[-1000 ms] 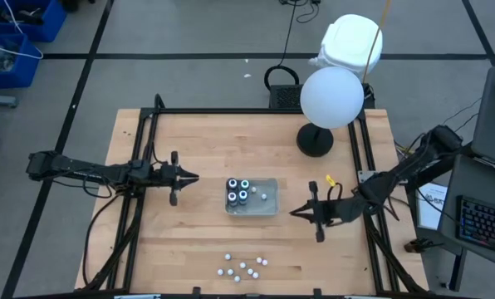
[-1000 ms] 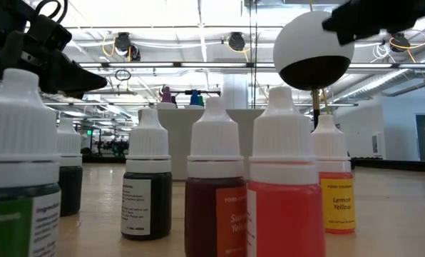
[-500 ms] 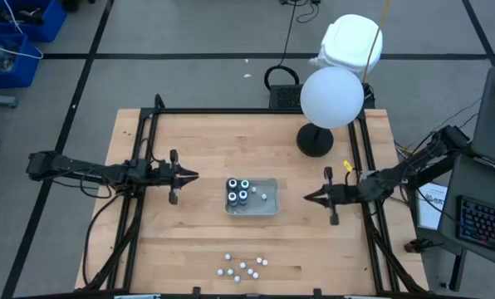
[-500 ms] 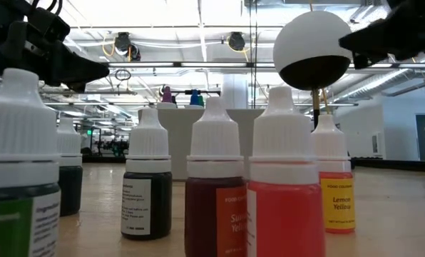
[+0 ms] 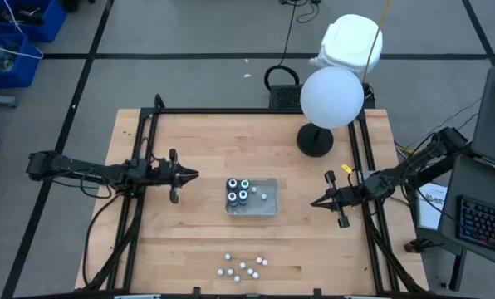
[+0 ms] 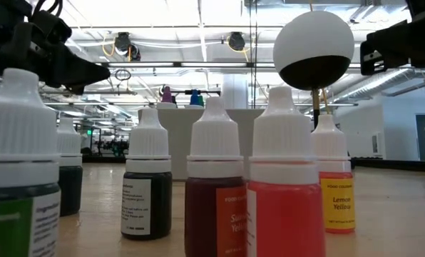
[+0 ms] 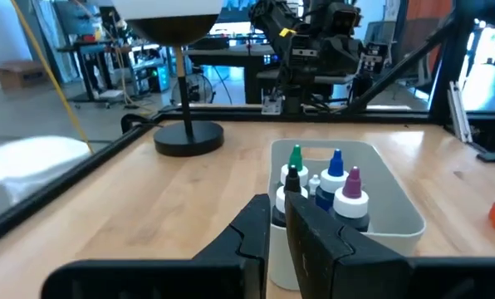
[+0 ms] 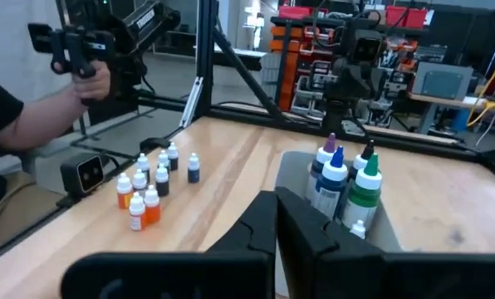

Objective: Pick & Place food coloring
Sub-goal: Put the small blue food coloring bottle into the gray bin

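Several food coloring bottles (image 5: 238, 191) stand upright in a grey tray (image 5: 268, 208) at the table's middle. Their pointed caps are green (image 7: 296, 156), blue (image 7: 336, 164), purple (image 7: 352, 181) and black (image 7: 292, 176). My left gripper (image 5: 196, 175) hangs level to the tray's left, pointing at it, slightly open and empty. My right gripper (image 5: 311, 203) hangs level to the tray's right, also pointing at it, shut and empty. Each is a short way from the tray, as the wrist views show at my left gripper (image 7: 277, 228) and my right gripper (image 8: 277, 218).
Several more small bottles (image 5: 242, 266) stand in a loose group near the table's front edge, and they fill the low view (image 6: 214, 178). A lamp with a white globe (image 5: 331, 96) on a black foot (image 5: 314, 139) stands at the back right. A person's hand (image 8: 94, 79) shows beyond the table.
My right gripper has drawn back from the tray toward the table's right edge, staying shut and empty. The bottles and the tray have not moved.
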`<state>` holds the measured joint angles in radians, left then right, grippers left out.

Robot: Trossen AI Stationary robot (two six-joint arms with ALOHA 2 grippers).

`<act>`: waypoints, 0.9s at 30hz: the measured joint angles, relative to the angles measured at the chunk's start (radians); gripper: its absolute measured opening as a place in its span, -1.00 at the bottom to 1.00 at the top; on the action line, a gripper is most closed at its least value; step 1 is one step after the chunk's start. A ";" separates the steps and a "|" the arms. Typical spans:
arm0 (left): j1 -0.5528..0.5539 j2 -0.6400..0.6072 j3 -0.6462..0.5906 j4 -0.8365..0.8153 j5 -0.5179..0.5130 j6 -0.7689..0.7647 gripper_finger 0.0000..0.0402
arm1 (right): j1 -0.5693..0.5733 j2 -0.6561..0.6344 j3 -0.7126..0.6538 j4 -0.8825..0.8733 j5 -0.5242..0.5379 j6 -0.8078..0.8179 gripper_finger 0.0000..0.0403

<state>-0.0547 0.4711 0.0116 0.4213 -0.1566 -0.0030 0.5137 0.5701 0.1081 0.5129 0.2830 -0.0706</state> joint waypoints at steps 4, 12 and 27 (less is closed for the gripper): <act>-0.013 0.002 0.041 0.004 0.007 -0.103 -0.76 | 0.000 0.000 0.000 0.000 0.001 -0.011 -1.00; -0.267 0.270 0.301 -0.219 -0.266 -0.153 -0.86 | 0.000 0.000 0.000 0.000 0.001 -0.013 -1.00; -0.517 1.155 1.318 -1.130 -0.223 -0.392 -0.93 | 0.000 0.000 0.000 -0.003 0.002 -0.058 -1.00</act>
<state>-0.5722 1.6261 1.3300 -0.7085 -0.3801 -0.3949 0.5137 0.5701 0.1081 0.5095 0.2848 -0.1291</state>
